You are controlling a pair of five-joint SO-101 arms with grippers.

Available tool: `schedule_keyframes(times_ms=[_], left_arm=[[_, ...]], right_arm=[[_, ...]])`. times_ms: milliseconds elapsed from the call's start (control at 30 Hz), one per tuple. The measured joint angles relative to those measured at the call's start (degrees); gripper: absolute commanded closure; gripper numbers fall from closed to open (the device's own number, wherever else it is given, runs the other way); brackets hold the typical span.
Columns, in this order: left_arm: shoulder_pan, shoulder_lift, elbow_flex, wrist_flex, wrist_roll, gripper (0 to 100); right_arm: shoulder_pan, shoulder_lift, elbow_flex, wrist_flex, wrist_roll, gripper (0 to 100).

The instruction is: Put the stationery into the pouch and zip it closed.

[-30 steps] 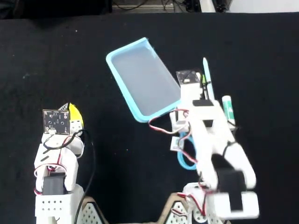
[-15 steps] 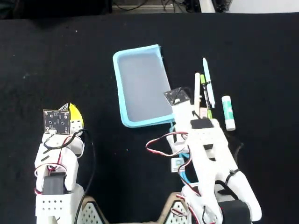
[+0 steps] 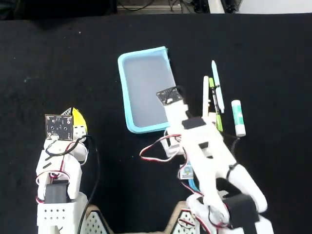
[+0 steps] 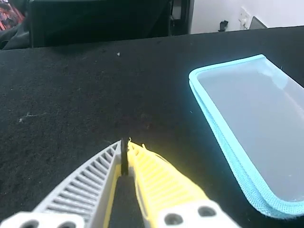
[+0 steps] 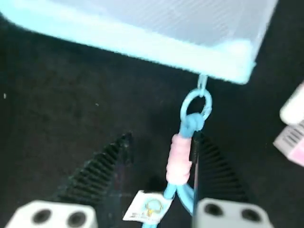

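The pouch (image 3: 146, 90) lies flat mid-table; its zip cord (image 5: 182, 161) trails from the near corner between the right gripper's (image 5: 161, 138) spread fingers, touching one; left gripper (image 4: 124, 146), fingers pressed together, sits well apart; pens (image 3: 214, 95) lie beside the pouch.

A black table (image 3: 58, 58) with what may be cables (image 3: 146, 6) behind it

- Bare surface (image 3: 105, 146) between left gripper (image 3: 74, 113) and pouch (image 3: 146, 90): open passage.
- The right arm (image 3: 200, 146) overhangs pouch's near corner, blocking it from above.
- A row of pens (image 3: 214, 95) and a glue stick (image 3: 238, 117) crowd the surface right of the pouch.
- Surface beyond pouch lies open.
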Motion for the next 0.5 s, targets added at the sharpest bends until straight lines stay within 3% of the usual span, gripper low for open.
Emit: schedule_keyframes(times_ms=[200, 500], left_arm=[[0.0, 0.0, 0.0, 0.0, 0.0, 97], [0.0, 0.0, 0.0, 0.0, 0.0, 97]], right_arm=[[4.04, 7.3, -0.18, -7.38, 0.18, 81.1], [4.84, 9.76, -2.64, -5.19, 6.86, 84.2]])
